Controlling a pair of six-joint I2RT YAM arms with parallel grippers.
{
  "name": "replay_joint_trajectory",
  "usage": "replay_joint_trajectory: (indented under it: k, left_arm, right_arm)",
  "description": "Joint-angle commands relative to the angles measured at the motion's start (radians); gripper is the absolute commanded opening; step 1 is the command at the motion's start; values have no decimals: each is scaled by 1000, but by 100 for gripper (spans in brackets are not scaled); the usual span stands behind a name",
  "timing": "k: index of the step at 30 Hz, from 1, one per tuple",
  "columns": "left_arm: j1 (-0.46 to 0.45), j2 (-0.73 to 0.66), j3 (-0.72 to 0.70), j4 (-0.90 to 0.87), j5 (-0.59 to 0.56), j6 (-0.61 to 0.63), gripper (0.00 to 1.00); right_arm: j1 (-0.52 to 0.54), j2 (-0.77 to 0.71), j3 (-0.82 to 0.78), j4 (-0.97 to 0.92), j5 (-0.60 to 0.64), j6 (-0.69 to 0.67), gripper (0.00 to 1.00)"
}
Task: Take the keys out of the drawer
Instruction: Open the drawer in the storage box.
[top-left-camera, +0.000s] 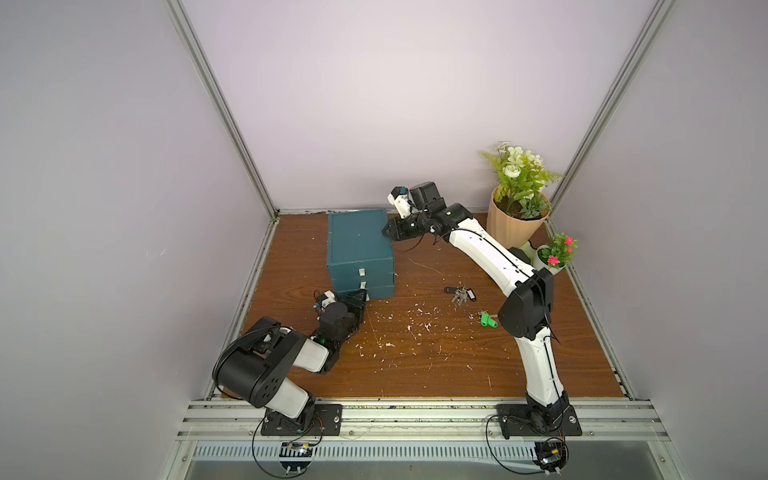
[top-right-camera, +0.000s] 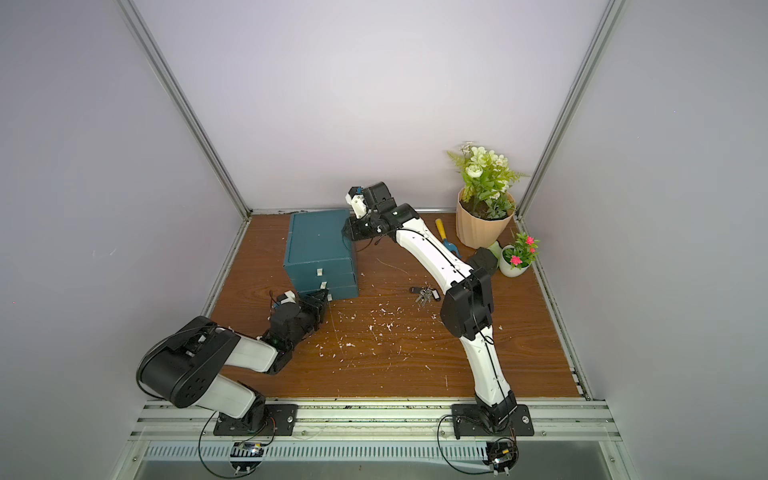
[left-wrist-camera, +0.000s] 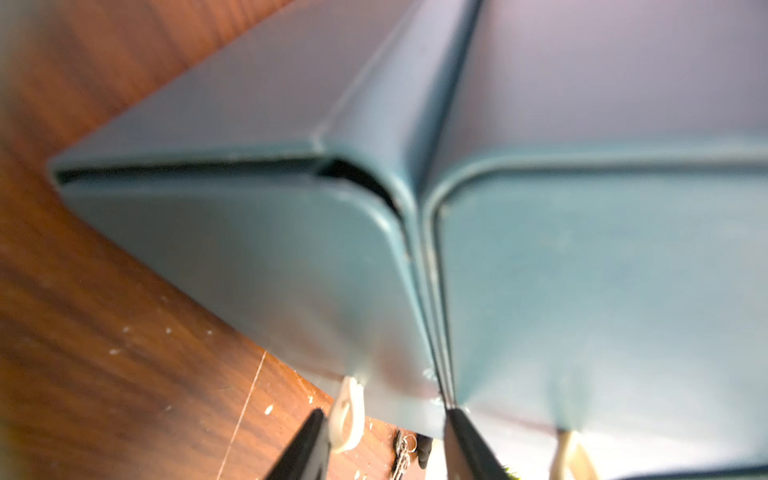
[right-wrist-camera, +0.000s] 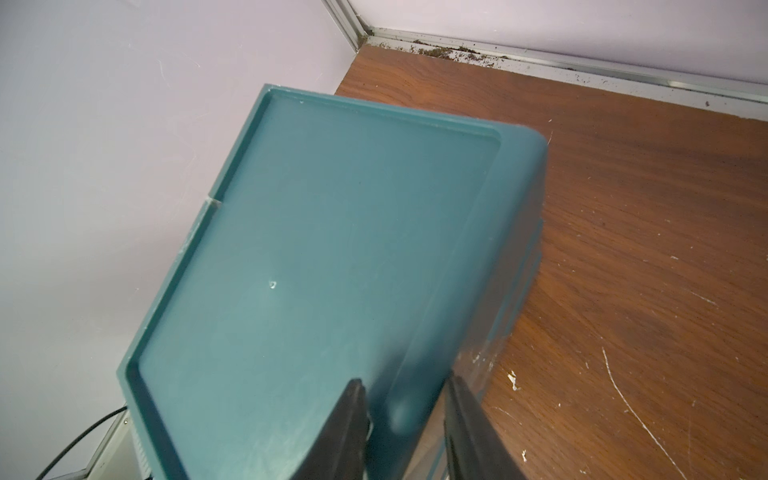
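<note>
Though only a top view shows one green-tagged key (top-left-camera: 488, 320), both top views show one silver bunch (top-left-camera: 459, 294), three drawers (top-left-camera: 360, 270). Left claw (left-wrist-camera: 384, 415) gapes round a tab (left-wrist-camera: 347, 411); right claw (right-wrist-camera: 404, 380) clamps the cabinet (right-wrist-camera: 316, 249)

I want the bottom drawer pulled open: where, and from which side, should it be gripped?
The white loop tab on the front of the bottom drawer, coming straight at that front, low over the table. The front is flat and flush, with only this thin loop sticking out; the open jaws of the left gripper straddle it.
</note>
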Motion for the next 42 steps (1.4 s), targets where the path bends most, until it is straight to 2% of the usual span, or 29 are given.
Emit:
replay_joint_trajectory:
  k: [1, 8, 17, 23, 35, 42]
  left_arm:
    - [12, 17, 26, 15, 12, 29, 39]
    - [12, 78, 68, 26, 28, 42, 33]
    - [12, 88, 62, 38, 30, 56, 17]
    - [12, 99, 35, 78, 47, 62, 0]
    - [12, 44, -87, 78, 143, 109, 0]
    - [-12, -40, -186, 75, 209, 94, 0]
  right_arm:
    - [-11, -2, 4, -48, 0, -16, 35]
    - [-10, -11, -3, -52, 7, -21, 35]
    - [-9, -10, -6, -49, 5, -17, 34]
    - [-7, -17, -10, -52, 6, -15, 34]
    - [3, -27, -34, -44, 10, -12, 33]
    - [6, -37, -43, -43, 18, -15, 33]
